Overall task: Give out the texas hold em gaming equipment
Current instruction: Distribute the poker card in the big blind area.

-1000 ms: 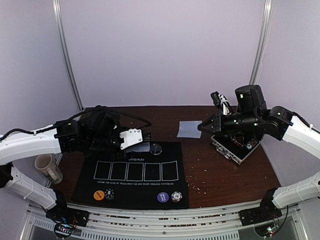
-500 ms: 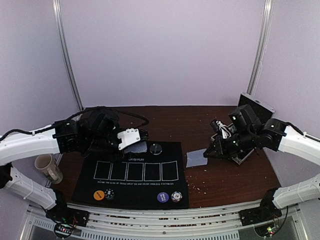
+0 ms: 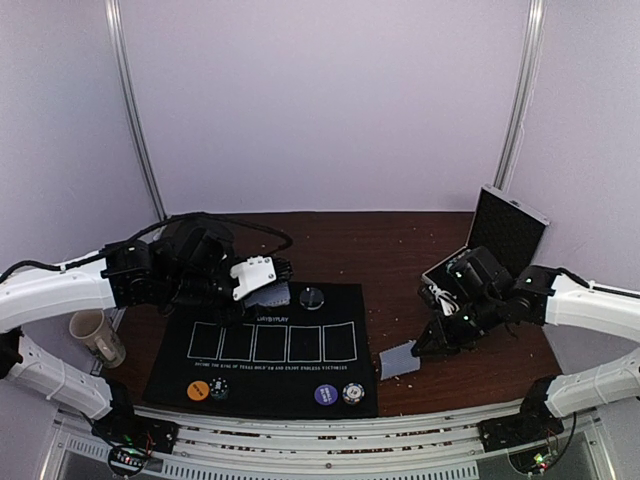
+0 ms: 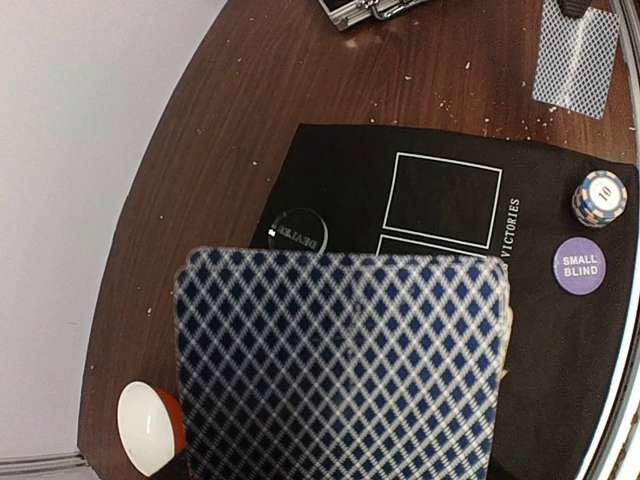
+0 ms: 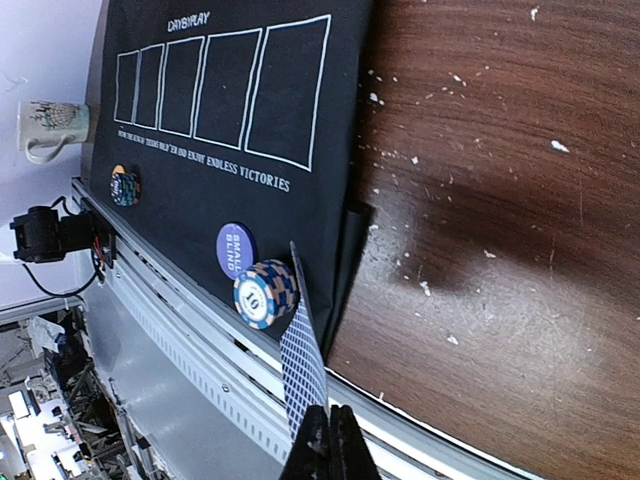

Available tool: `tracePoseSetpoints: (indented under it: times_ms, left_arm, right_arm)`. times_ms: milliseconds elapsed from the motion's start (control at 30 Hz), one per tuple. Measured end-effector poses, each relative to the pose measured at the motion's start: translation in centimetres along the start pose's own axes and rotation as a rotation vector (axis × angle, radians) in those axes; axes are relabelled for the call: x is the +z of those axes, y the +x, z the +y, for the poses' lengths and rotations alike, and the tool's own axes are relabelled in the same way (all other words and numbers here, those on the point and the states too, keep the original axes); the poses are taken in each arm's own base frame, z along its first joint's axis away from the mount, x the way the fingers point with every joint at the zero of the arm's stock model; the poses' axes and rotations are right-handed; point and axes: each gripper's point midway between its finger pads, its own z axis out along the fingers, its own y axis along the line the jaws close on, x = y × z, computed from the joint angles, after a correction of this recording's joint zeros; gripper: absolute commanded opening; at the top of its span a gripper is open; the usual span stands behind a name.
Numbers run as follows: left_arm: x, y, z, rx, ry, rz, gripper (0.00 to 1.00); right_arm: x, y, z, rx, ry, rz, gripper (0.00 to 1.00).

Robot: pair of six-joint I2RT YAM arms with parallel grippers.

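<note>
Right end effector (image 5: 329, 438) pinched one grey-blue-backed playing card (image 5: 303, 365) by its edge, so it could have slipped askew; left end effector (image 3: 272, 288) clamped the blue-diamond card deck (image 4: 340, 370), might've spilled.

Four chips (image 3: 326, 394), one disc (image 3: 313, 297), one mug (image 3: 97, 335)
</note>
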Motion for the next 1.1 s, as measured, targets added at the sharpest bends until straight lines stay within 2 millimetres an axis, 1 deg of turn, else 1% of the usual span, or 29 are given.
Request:
tracePoseSetpoints:
  times_ms: [133, 233, 300, 367, 467, 633, 700, 800, 867, 967, 1100]
  left_arm:
    - [0.0, 0.1, -0.1, -0.002, 0.003, 0.006, 0.61]
    - [0.0, 0.2, 0.0, -0.009, 0.002, 0.009, 0.61]
    - [0.0, 0.4, 0.1, -0.017, 0.000, 0.014, 0.61]
    - [0.0, 0.5, 0.2, -0.024, -0.002, 0.016, 0.61]
    - [0.1, 0.6, 0.4, -0.032, -0.006, 0.019, 0.61]
    - [0.1, 1.2, 1.3, -0.061, -0.023, 0.036, 0.61]
    - [0.2, 1.6, 1.8, -0.078, -0.033, 0.046, 0.61]
    - [0.2, 2.3, 2.7, -0.106, -0.051, 0.067, 0.61]
    - [0.1, 2.7, 3.5, -0.127, -0.064, 0.080, 0.61]
    - [-0.1, 3.1, 5.6, -0.171, -0.105, 0.090, 0.61]
    - [-0.4, 3.2, 7.8, -0.211, -0.153, 0.097, 0.61]
  right_arm:
    - [0.0, -0.9, 1.3, 0.002, -0.058, -0.033, 0.00]
    - [0.4, -1.5, 2.7, -0.003, -0.100, -0.049, 0.00]
    - [0.9, -1.7, 4.2, -0.015, -0.143, -0.052, 0.00]
    - [1.9, -1.8, 6.3, -0.038, -0.191, -0.042, 0.00]
    - [4.0, -1.4, 9.2, -0.074, -0.242, -0.009, 0.00]
    - [8.4, -0.8, 15.7, -0.149, -0.364, 0.047, 0.00]
    - [10.3, -0.7, 17.9, -0.167, -0.411, 0.066, 0.00]
    - [12.7, -1.0, 20.1, -0.174, -0.462, 0.085, 0.00]
    - [14.2, -1.0, 21.2, -0.182, -0.482, 0.095, 0.00]
    - [16.2, -1.2, 23.1, -0.193, -0.508, 0.114, 0.00]
    - [18.9, -0.7, 26.8, -0.237, -0.550, 0.153, 0.00]
